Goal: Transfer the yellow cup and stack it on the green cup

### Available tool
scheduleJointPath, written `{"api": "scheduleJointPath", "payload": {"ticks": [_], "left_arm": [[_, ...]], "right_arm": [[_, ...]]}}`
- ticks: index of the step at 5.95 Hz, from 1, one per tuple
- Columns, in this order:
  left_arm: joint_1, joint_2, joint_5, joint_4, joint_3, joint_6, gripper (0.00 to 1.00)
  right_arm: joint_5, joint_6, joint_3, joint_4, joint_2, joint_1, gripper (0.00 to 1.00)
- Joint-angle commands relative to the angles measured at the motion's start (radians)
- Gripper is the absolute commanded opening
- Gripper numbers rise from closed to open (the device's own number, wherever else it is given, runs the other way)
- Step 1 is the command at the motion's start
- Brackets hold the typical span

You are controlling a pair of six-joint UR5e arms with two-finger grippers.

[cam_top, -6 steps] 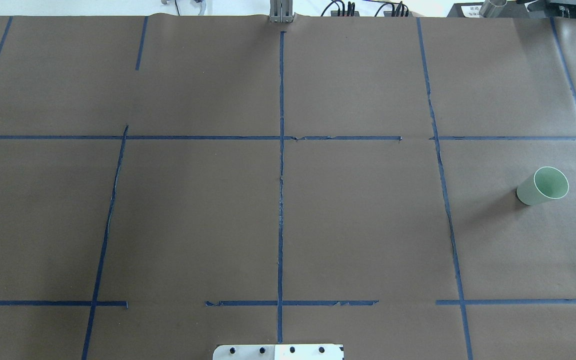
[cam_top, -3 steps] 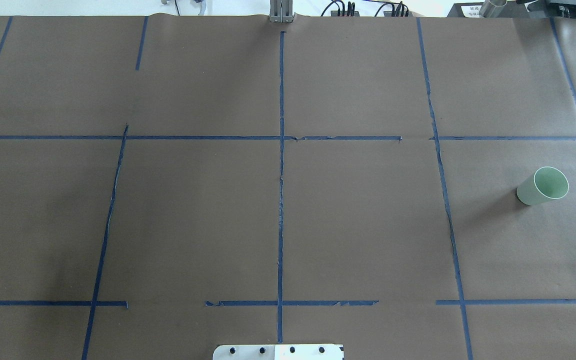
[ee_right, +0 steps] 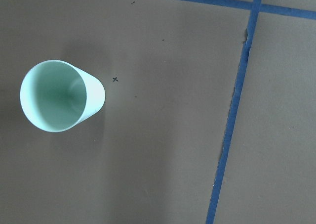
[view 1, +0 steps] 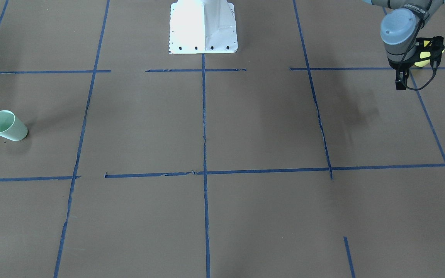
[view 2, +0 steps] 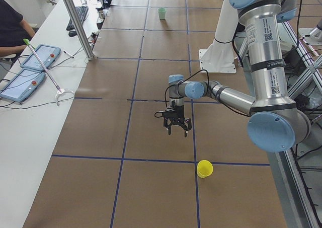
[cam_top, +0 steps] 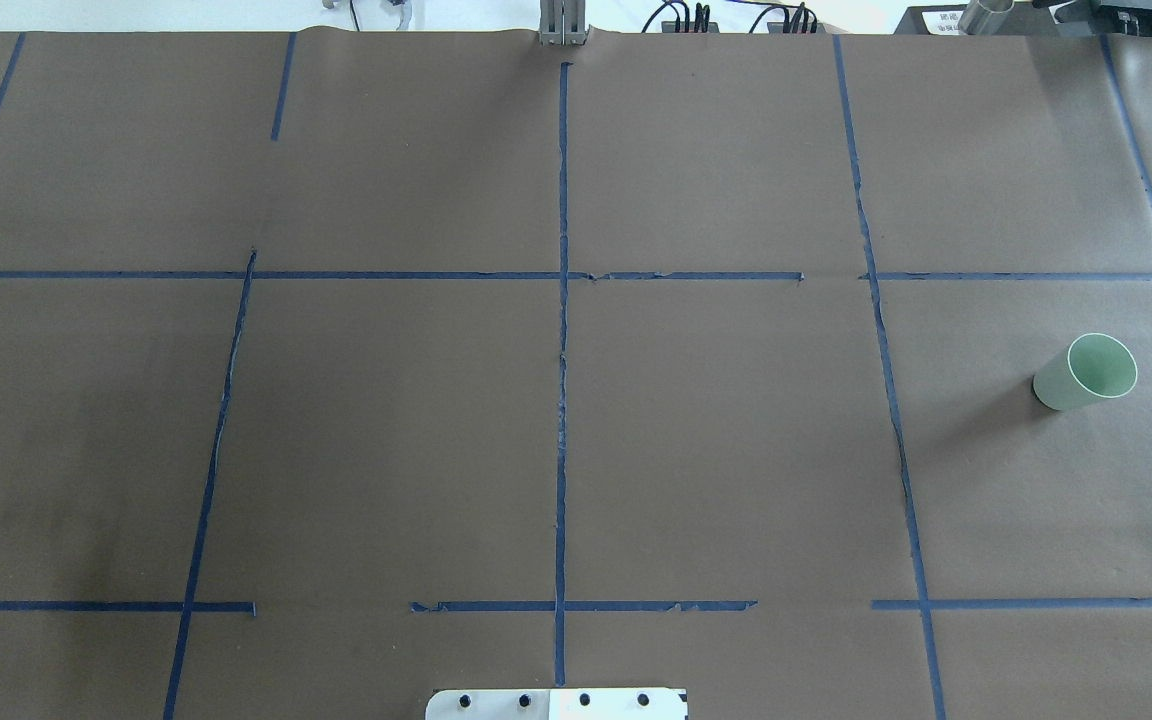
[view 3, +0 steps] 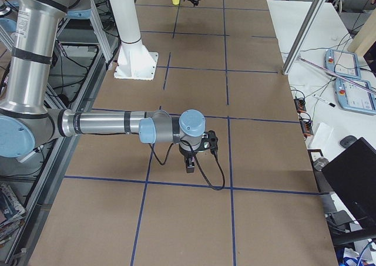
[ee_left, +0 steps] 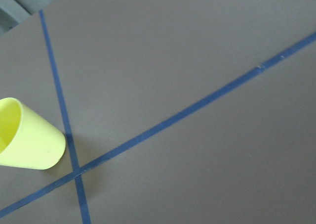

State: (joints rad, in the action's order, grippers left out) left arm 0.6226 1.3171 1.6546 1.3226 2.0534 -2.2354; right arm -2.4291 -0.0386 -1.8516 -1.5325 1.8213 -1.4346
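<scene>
The yellow cup stands upright on the brown table at the robot's left end, on a blue tape line. It also shows at the left edge of the left wrist view and partly behind the gripper in the front view. My left gripper hangs above the table beside the cup, apart from it, with its fingers spread and empty. The green cup stands upright at the table's right end, and the right wrist view looks down into it. My right gripper is empty, but it shows only in the exterior right view, so I cannot tell whether it is open or closed.
Blue tape lines divide the brown paper into squares. The white robot base is at the robot's edge of the table. A side bench with tablets, a metal pole and a seated person is beyond the far edge.
Half a second ago a dark part of the left gripper showed at the overhead view's left edge; it is now out of that view. The green cup has not moved.
</scene>
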Motion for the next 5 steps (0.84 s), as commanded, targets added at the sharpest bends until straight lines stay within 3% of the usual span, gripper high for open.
{"api": "scheduleJointPath", "payload": {"ticks": [1, 3, 5], "left_arm": [[-0.071, -0.027, -0.047, -0.115, -0.036, -0.233, 1.00], [-0.212, -0.035, -0.071, -0.135, -0.170, -0.508, 1.00], [-0.315, -0.039, -0.067, -0.169, -0.202, -0.680, 1.00]], "right_arm": [[-0.013, 0.000, -0.001, 0.000, 0.015, 0.017, 1.00], [-0.013, 0.000, -0.001, 0.000, 0.015, 0.025, 1.00], [-0.015, -0.001, -0.008, 0.002, 0.024, 0.025, 1.00]]}}
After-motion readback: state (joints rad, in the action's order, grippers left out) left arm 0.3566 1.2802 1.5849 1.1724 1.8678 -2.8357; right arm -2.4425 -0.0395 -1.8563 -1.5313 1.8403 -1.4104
